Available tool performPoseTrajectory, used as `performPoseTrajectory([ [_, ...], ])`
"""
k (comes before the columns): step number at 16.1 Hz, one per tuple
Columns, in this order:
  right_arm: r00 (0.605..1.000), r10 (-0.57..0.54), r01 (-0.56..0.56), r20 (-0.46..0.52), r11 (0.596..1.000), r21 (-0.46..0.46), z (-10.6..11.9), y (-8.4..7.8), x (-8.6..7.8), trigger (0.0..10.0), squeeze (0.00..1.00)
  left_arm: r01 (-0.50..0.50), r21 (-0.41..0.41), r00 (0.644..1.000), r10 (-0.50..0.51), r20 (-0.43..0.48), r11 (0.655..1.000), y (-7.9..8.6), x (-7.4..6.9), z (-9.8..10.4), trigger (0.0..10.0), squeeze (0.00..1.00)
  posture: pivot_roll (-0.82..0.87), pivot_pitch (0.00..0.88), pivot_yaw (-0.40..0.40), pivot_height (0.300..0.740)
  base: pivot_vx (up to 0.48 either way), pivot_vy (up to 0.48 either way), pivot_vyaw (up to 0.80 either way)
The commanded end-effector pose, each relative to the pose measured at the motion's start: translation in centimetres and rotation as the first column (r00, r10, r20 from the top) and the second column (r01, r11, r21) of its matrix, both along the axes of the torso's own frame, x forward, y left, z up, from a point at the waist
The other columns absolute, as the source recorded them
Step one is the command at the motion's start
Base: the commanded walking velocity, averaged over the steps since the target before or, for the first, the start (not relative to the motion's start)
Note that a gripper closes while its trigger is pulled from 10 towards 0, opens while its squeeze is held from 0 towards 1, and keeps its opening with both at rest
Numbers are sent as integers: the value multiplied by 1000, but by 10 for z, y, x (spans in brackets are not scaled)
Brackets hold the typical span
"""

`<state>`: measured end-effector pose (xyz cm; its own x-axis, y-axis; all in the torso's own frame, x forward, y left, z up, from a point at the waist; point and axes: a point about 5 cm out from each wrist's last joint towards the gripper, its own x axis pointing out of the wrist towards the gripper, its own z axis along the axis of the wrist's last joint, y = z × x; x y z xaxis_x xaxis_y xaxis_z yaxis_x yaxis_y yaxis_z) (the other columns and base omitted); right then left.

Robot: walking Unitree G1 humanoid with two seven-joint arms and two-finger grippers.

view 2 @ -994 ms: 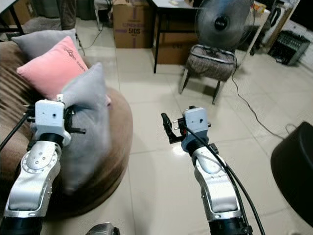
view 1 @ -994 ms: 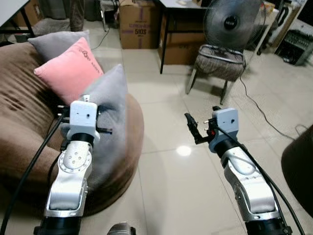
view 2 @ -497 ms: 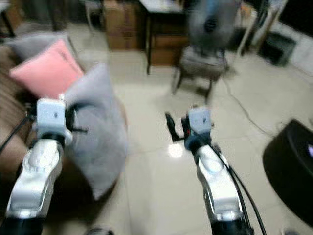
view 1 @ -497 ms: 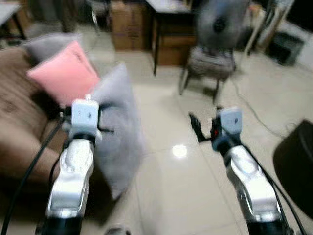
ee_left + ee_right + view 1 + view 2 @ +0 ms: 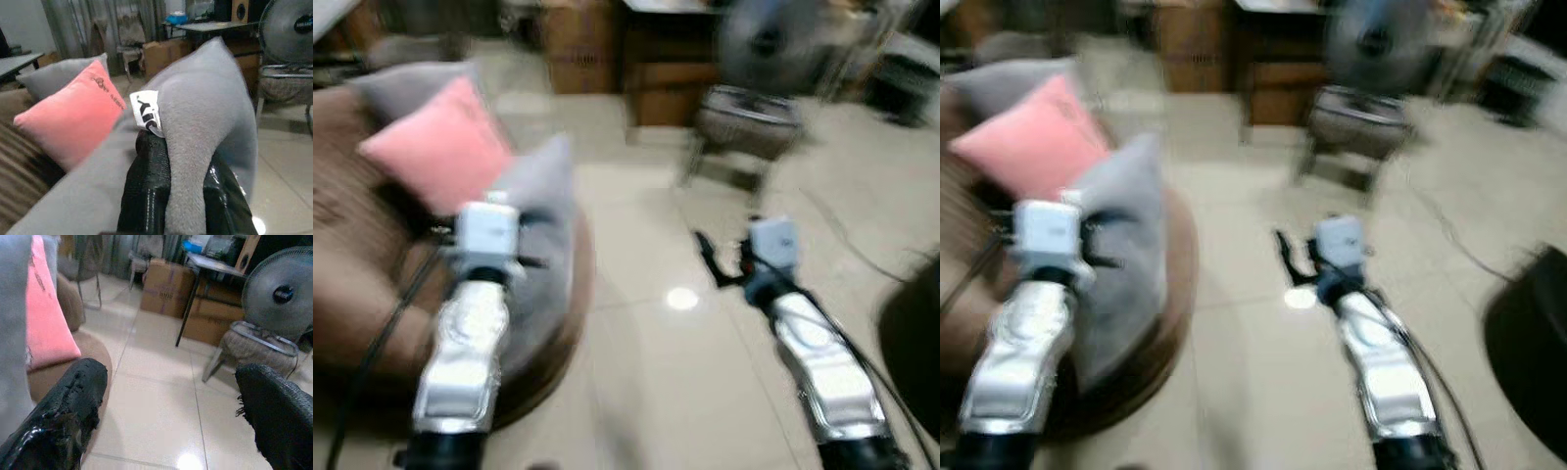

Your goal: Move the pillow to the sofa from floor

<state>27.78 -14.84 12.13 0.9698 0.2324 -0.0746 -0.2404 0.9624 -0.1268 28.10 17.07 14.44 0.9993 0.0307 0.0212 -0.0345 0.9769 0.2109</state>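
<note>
- One soft grey fabric pillow is pinched between the two black fingers of the left gripper, which squeeze a fold of cloth near its white tag.
- It looks light and squishy, so I think it will bend and flop, not break. A deep pinch on a thick fold should hold better than the thin edge.
- At the left middle of the left eye view, the pillow hangs up off the floor, against the rim of the round brown sofa.
- Its long side runs up and down, with one corner pointing up.
- Close behind it a pink square pillow lies on the sofa.
- At the middle right, the right gripper has its fingers spread wide with nothing in them, over the shiny tile floor.
</note>
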Motion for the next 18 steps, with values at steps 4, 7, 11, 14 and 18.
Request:
performPoseTrajectory([
  [4, 995, 99, -99, 15, 995, -4, 6, 17, 2, 10000, 0, -45, 21, 996, 43, 80, 999, 12, 2, 18, 10000, 0, 78, 0, -61, 740, 346, 0, 800],
  [7, 993, 117, -117, 6, 993, -12, 4, 18, 2, 10000, 0, -50, 26, 996, 48, 79, 998, 12, 3, 18, 10000, 0, 79, 0, -60, 740, 349, 0, 0],
  [11, 993, 117, -117, 9, 993, -11, 4, 18, 4, 10000, 0, -24, 28, 998, 22, 64, 999, 9, 4, 14, 10000, 0, 82, 0, -58, 740, 345, 0, 0],
  [14, 993, 114, -114, 11, 993, -12, 4, 17, 3, 10000, 0, -18, 30, 998, 16, 56, 999, 8, 4, 12, 10000, 0, 77, 0, -47, 740, 345, 0, 0],
  [18, 983, 182, -182, 15, 983, -26, 4, 23, -1, 10000, 0, -17, 32, 998, 15, 65, 999, 9, 6, 14, 10000, 0, 74, 0, -44, 740, 343, 0, 400],
])
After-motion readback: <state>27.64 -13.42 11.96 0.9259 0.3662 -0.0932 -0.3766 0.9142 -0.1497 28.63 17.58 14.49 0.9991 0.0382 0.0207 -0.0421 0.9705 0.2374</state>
